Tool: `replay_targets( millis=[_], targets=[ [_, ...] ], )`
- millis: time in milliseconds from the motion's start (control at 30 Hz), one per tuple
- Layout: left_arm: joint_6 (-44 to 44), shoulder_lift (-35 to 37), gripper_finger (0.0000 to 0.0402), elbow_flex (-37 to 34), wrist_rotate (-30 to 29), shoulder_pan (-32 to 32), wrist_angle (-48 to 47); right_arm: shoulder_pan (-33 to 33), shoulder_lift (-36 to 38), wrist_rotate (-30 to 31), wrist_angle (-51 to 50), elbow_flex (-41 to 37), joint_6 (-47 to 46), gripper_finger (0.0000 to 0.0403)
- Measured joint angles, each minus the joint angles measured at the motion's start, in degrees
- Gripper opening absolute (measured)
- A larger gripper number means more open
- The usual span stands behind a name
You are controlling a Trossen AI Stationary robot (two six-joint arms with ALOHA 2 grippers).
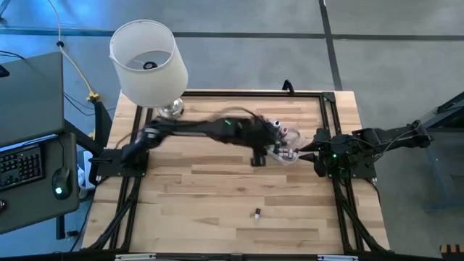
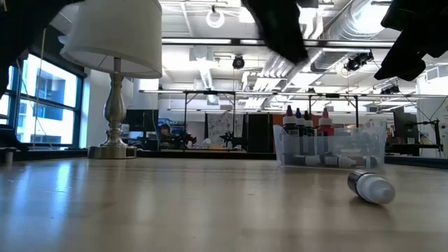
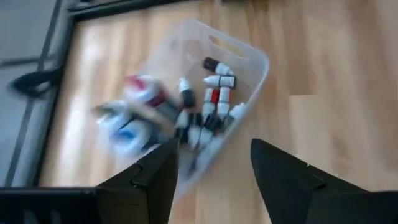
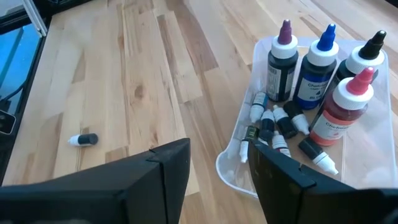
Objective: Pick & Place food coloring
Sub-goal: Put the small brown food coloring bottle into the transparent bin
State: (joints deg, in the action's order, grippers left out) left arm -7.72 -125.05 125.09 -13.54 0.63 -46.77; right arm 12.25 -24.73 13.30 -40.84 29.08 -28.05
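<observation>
A clear plastic tub stands toward the table's right side and holds several tiny food coloring bottles lying in a heap, next to larger upright bottles. One more small food coloring bottle lies on its side on the bare wood nearer the table's near edge, also seen in the low view and the right wrist view. My left gripper hovers open above the tub, holding nothing. My right gripper is open too, just right of the tub.
A table lamp with a white shade stands at the far left corner on its metal base. Black frame rails run along the table's edges. Bare wood stretches between the tub and the near edge. A keyboard and mouse sit left of the table.
</observation>
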Motion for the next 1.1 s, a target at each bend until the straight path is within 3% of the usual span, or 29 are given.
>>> replay_targets(
  millis=[167, 400, 500, 633, 733, 900, 1100],
  targets=[
    [4.04, 5.17, 0.0194, 8.7, -0.49, 0.97, -19.29, 0.02, 0.0, 0.01, 1.86, 0.0, 2.33, 0.0156],
    [9.64, 14.23, 0.0195, 8.92, -1.12, 1.9, -38.65, 0.02, 0.0, 0.02, 8.72, 0.0, 5.89, 0.0156],
    [13.29, 17.58, 0.0195, 4.69, -5.45, 4.14, -38.76, 0.02, 0.0, 0.0, 11.24, 0.0, 8.11, 0.0156],
    [16.34, 21.98, 0.0195, -7.71, -10.03, 9.0, -35.3, 0.07, -0.81, -0.08, 12.85, 0.0, 8.75, 0.0156],
    [20.85, 30.71, 0.0195, -21.89, -11.33, 12.51, -32.55, 0.07, -2.53, -0.13, 12.86, 0.0, 8.68, 0.0156],
    [27.65, 46.45, 0.0195, -50.64, -8.66, 16.53, -11.38, 0.07, -6.94, 1.39, 14.0, 0.0, 9.73, 0.0156],
    [24.5, 63.65, 0.0195, -82.54, 0.19, 19.78, 27.43, 0.06, -14.51, 3.89, 19.52, 0.0, 11.24, 0.0156]
  ],
)
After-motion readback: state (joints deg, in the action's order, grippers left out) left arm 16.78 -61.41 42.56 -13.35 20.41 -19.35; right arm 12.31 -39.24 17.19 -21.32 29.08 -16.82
